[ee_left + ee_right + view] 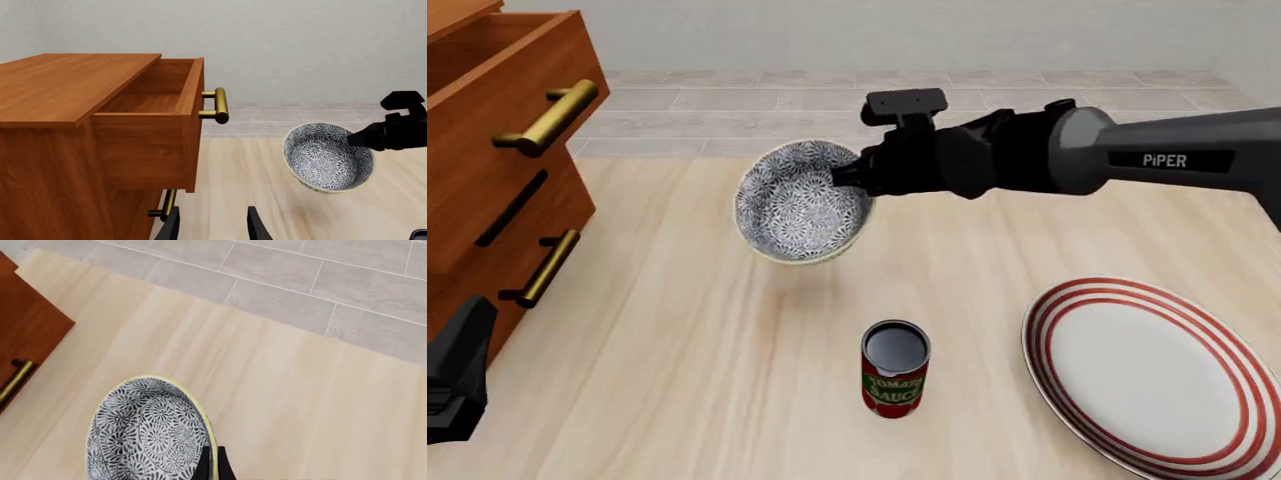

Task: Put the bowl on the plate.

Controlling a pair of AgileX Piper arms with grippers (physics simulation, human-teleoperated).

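Note:
The bowl [794, 205], blue-grey floral with a pale rim, hangs tilted above the table at centre left, its opening facing the camera. My right gripper [851, 175] is shut on its right rim; the right wrist view shows the fingertips [212, 462] pinching the bowl [143, 440] at its edge. The plate [1148, 370], white with red rings, lies flat at the front right, well apart from the bowl. My left gripper [212, 227] is open with nothing in it, near the cabinet. Seen from the left wrist, the bowl [327, 157] hangs from the right gripper [360, 139].
A red tomato sauce can [894, 368] stands upright in the front middle, between bowl and plate. A wooden cabinet [494, 150] with brass handles fills the left side; its top drawer [150, 100] is pulled open. The left arm [457, 375] sits at the front left.

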